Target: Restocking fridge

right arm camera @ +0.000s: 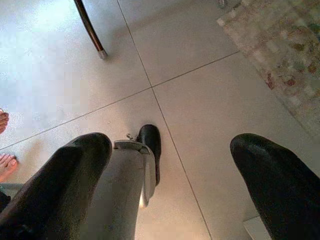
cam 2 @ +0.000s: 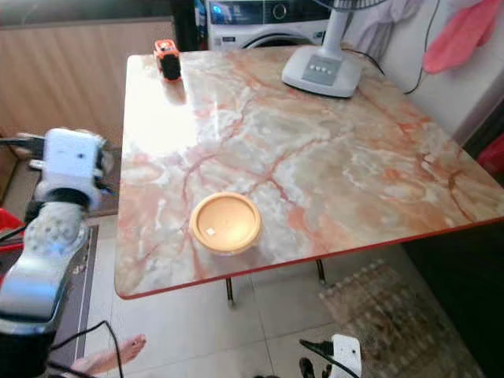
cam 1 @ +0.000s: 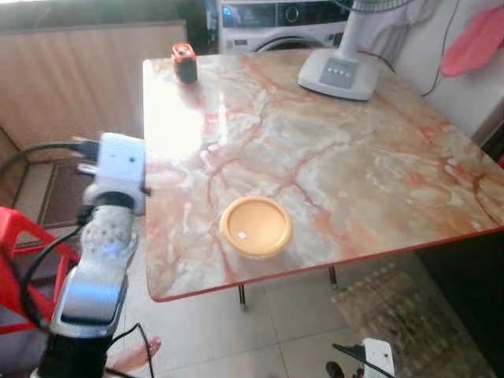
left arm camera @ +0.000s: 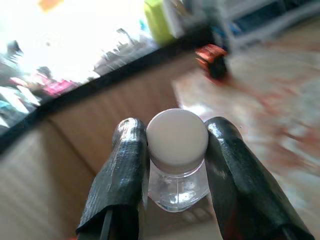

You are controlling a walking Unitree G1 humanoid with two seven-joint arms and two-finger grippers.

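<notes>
The left gripper (left arm camera: 177, 165) pinches a clear white-capped bottle (left arm camera: 177, 150) beside the table (cam 1: 354, 157), while the right gripper (right arm camera: 170, 185) hangs spread.

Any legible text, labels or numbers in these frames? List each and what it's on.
None can be read.
Washing machine: lit blue display and panel marks, too blurred.
Fan base: buttons, any markings too small.
Yellow lid: small white sticker, nothing legible.
Orange-and-black object: no readable label.
Bottle in the left gripper: plain white cap, clear body.
</notes>
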